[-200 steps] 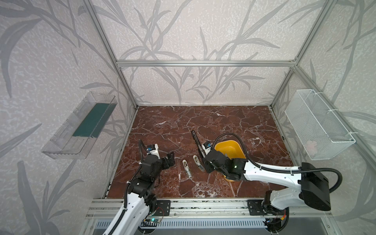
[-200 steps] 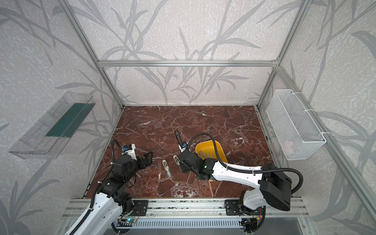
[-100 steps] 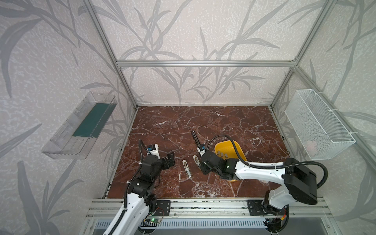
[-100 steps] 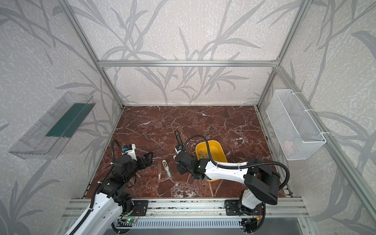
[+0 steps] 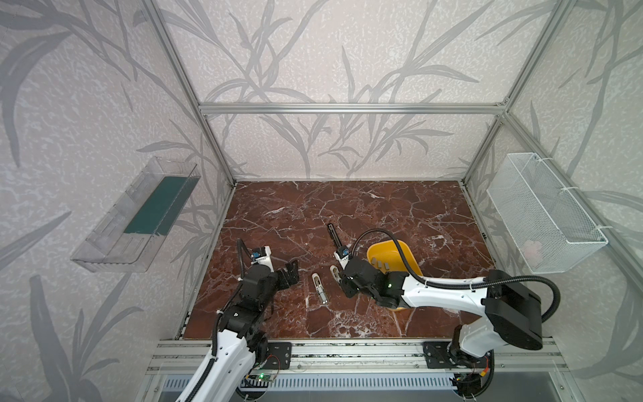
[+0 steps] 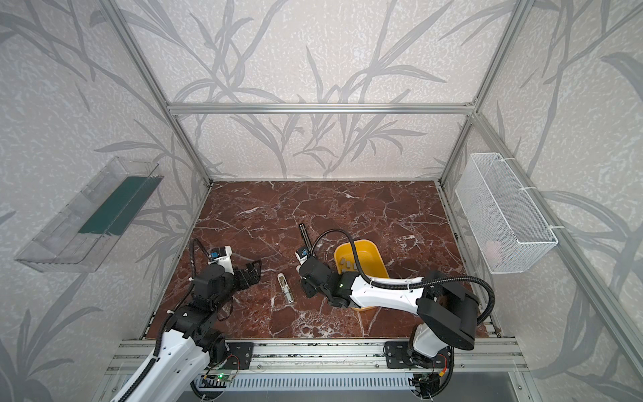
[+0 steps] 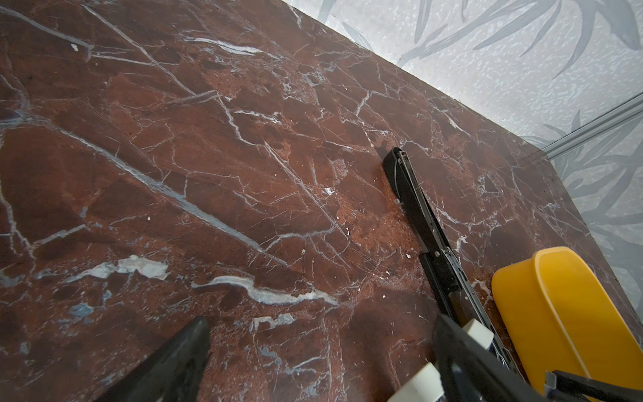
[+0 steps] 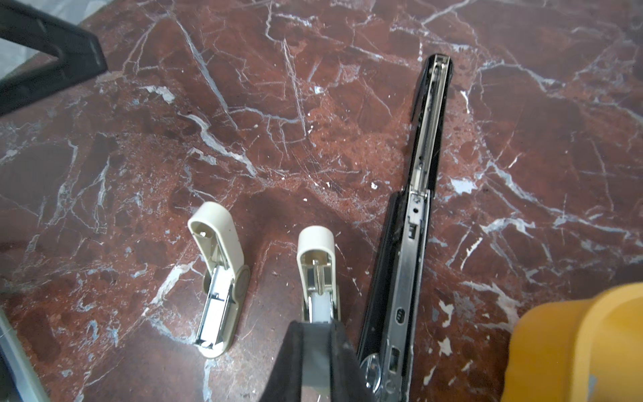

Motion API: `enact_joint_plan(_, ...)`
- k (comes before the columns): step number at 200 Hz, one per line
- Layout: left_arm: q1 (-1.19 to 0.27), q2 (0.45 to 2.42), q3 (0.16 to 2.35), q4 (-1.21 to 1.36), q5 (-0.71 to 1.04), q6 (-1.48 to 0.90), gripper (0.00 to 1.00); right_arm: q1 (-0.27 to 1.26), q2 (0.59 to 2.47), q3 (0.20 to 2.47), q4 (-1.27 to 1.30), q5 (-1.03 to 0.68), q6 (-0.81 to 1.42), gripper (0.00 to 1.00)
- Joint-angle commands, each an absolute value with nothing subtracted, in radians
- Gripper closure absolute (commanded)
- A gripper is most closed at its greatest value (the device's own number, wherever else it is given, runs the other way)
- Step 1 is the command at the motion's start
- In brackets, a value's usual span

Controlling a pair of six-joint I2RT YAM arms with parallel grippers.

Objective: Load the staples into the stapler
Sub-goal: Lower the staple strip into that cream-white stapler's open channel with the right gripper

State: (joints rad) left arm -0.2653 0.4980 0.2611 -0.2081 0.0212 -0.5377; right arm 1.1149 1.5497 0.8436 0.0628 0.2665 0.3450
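Clamped shut, the right gripper point(image 8: 315, 327) pinches a short grey strip of staples point(image 8: 315, 369) between its fingertips. It points down at the near end of a cream stapler point(image 8: 317, 264), which lies flipped open on the brown marble table point(image 5: 348, 205). Whether the strip already touches the stapler's channel cannot be told.

A second cream stapler point(image 8: 219, 278), also open, lies just beside it on the left arm's side. A long black stapler point(image 8: 417, 209), opened out flat, lies on the other side, between the cream stapler and a yellow tray point(image 6: 374, 257). More loose staples point(image 5: 379, 264) sit inside that tray, partly hidden by the right arm's cable.

The left gripper point(image 5: 291, 273) has its jaws spread wide and holds nothing, low over the table and apart from the second cream stapler.
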Motion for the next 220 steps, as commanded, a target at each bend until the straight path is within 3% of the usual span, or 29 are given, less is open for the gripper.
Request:
enact_joint_plan(1, -0.261, 0.495, 0.274, -0.188, 0.02, -0.533, 0.01, 1.12, 1.517, 0.771, 0.187, 0.323, 0.274, 1.0)
enact_joint_plan(89, -0.261, 0.492, 0.274, -0.189, 0.026, -0.532, 0.01, 1.119, 1.365, 0.697, 0.242, 0.284, 0.2, 1.0)
enact_joint_plan(157, -0.261, 0.492, 0.274, -0.189, 0.026, -0.532, 0.01, 1.12, 1.422, 0.685, 0.311, 0.217, 0.16, 1.0)
enact_joint_plan(220, -0.262, 0.49, 0.272, -0.188, 0.032, -0.532, 0.01, 1.119, 1.482, 0.606, 0.542, 0.242, 0.237, 1.0)
